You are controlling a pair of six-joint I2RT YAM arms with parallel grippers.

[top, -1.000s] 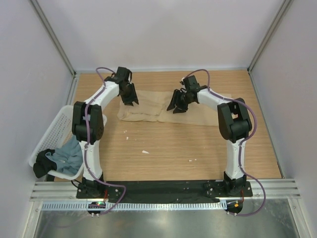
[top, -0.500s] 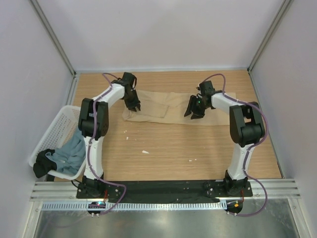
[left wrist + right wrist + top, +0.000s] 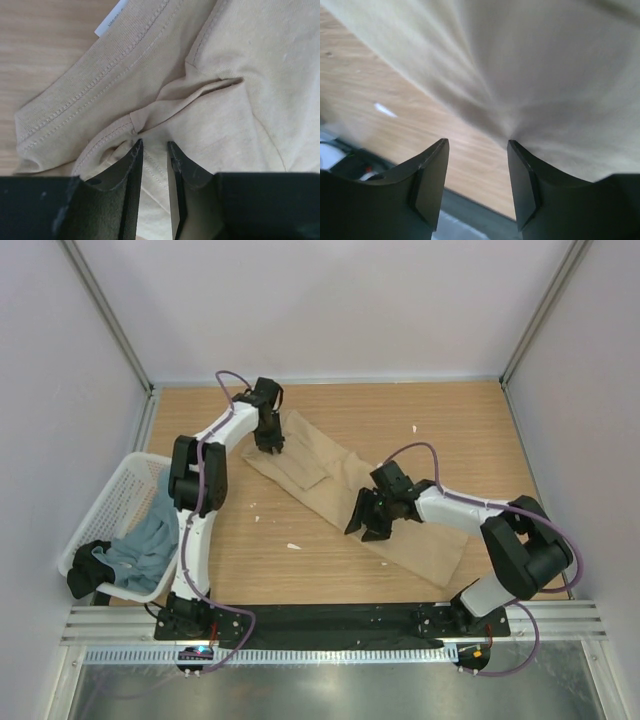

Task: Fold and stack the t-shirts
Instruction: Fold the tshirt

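Observation:
The tan t-shirt (image 3: 300,465) lies diagonally on the wooden table, collar at the far left, hem toward the near right. My left gripper (image 3: 268,447) presses on the collar end. In the left wrist view its jaws (image 3: 154,144) stand a narrow gap apart, with puckered shirt cloth (image 3: 225,100) showing between them. My right gripper (image 3: 360,528) sits low at the shirt's left edge, mid-length. It is open (image 3: 477,142): bare table shows in the gap, and the shirt (image 3: 545,65) touches only the right fingertip. The grey-blue t-shirt (image 3: 145,545) lies bunched in the basket.
The white mesh basket (image 3: 110,495) stands at the table's left edge, tilted, with a dark cloth item (image 3: 88,568) beside the grey-blue shirt. Small white scraps (image 3: 293,546) lie on the wood. Grey walls close the table on three sides.
The right gripper swept toward the near edge, swinging the tan shirt from lying crosswise to diagonal, and its jaws widened. The left gripper stayed at the collar and its jaws narrowed.

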